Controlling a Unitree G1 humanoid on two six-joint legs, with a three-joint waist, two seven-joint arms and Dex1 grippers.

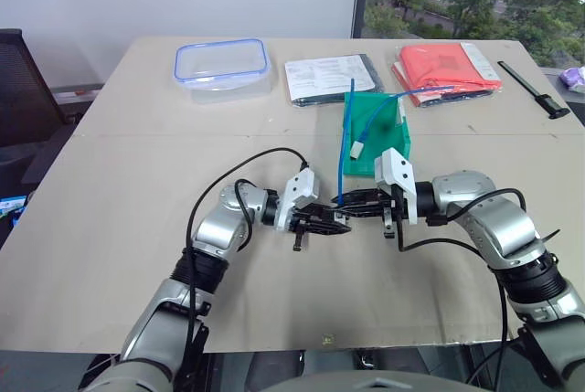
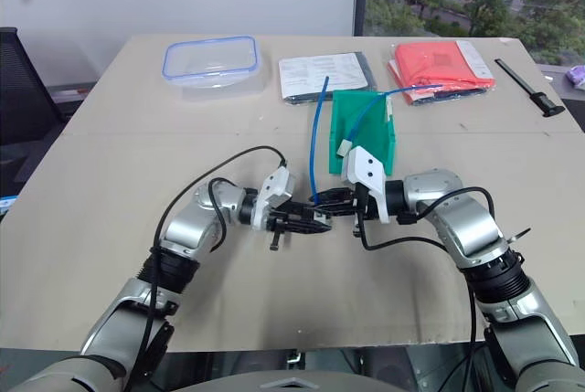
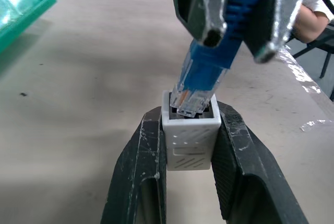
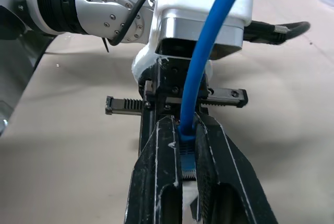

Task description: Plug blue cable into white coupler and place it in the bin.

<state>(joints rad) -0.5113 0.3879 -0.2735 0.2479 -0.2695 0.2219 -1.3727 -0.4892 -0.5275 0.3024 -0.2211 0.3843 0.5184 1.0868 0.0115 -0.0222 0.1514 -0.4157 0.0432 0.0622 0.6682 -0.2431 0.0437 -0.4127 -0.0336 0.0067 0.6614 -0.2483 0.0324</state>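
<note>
My left gripper (image 3: 189,117) is shut on the white coupler (image 3: 190,143), socket facing outward, low over the table's near middle. My right gripper (image 3: 237,44) is shut on the blue cable (image 4: 209,51) just behind its clear plug (image 3: 197,91). The plug's tip sits tilted in the mouth of the coupler's socket. In the left eye view the two grippers meet tip to tip, left gripper (image 1: 338,225) and right gripper (image 1: 347,200). From there the cable rises nearly straight up by the green bin's left side, and its free end (image 1: 358,147) points up.
A clear blue-rimmed food box (image 1: 221,65) stands at the back left. Papers in a sleeve (image 1: 329,77) and a red folder (image 1: 448,65) lie behind the bin. A black tool (image 1: 535,90) lies at the far right. A dark chair (image 1: 18,90) stands off the table's left side.
</note>
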